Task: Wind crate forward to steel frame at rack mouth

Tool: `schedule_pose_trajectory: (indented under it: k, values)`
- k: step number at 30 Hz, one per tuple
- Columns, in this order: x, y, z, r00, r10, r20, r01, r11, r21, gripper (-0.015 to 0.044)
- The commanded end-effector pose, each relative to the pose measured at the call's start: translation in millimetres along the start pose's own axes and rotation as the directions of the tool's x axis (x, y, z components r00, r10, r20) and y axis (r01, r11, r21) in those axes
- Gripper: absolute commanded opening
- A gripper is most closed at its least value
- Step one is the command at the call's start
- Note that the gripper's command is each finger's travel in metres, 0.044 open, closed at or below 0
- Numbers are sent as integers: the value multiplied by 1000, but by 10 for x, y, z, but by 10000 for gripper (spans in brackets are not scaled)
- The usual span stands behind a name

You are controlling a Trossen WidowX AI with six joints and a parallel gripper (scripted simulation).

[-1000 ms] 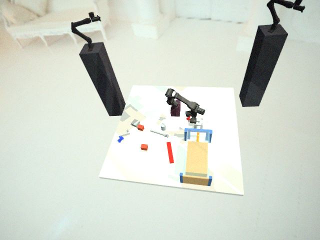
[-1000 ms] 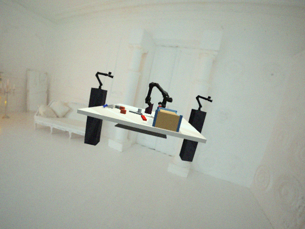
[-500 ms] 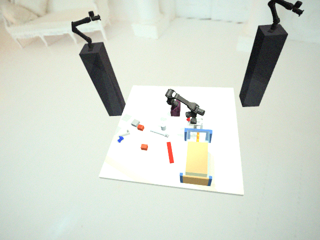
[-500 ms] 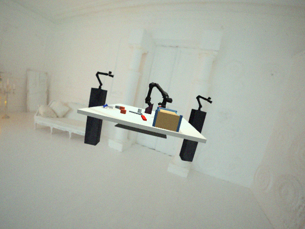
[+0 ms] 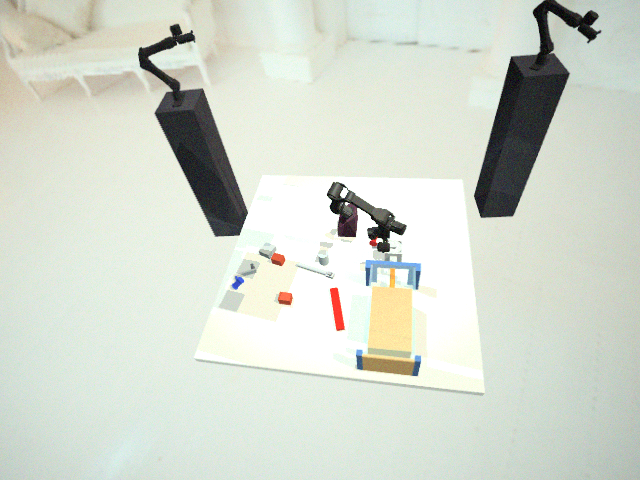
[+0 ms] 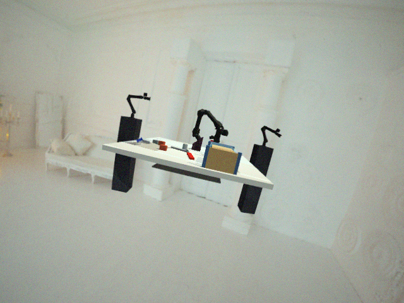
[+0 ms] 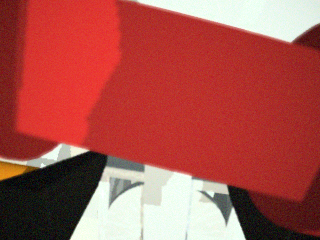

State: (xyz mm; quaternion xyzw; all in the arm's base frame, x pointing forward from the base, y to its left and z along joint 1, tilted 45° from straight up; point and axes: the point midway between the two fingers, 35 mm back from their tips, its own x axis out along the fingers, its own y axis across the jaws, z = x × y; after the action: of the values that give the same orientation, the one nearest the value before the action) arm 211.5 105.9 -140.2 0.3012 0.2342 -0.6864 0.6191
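Observation:
The tan crate (image 5: 391, 317) sits flat in the clear-panelled cubby, its front behind the blue frame (image 5: 392, 264) at the mouth, with a gap between. An orange strap (image 5: 392, 277) runs from it towards the pale winch (image 5: 397, 246). My gripper (image 5: 383, 248) (image 7: 167, 161) is open at the winch, its black fingers apart with pale surface showing between them. The red handle (image 5: 373, 242) (image 7: 200, 105) is at the winch and fills much of the wrist view, nearer the camera than the fingers and hiding their tips. Its key and the winch hole are hidden.
Left of the cubby lie a red bar (image 5: 337, 308), a grey wrench-like tool (image 5: 312, 269), a grey cylinder (image 5: 323, 258), two red blocks (image 5: 278, 259) (image 5: 285, 298), a grey block (image 5: 267, 250) and a blue piece (image 5: 237, 282). The cubby has a tan back board (image 6: 221, 160).

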Motion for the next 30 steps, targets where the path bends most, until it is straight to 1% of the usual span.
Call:
schedule_pose_trajectory:
  k: [1,4,7,9,13,14,18,19,22,25,27,30]
  values:
    - [-3,0,2,1000,-1,0,1,1000,1,440]
    - [-27,5,-2,1000,-2,-1,2,1000,1,440]
    - [-240,38,-31,1000,-8,-7,8,1000,1,440]
    - [-505,63,-46,1000,-16,-13,16,1000,0,440]
    - [-1185,49,13,999,-37,-24,37,999,-2,440]
    - [-1275,40,31,999,-40,-25,40,999,-2,440]
    - [-1305,36,38,999,-41,-25,40,999,-2,440]
    - [-1306,58,1,999,-16,-47,16,1000,-5,440]
    - [-1290,50,12,999,-17,-46,13,995,-100,361]
    - [-1252,30,39,999,-20,-44,5,946,-323,282]
    - [-1219,13,63,999,-22,-42,-2,866,-500,230]
    - [-1169,-13,100,999,-25,-39,-11,683,-731,151]
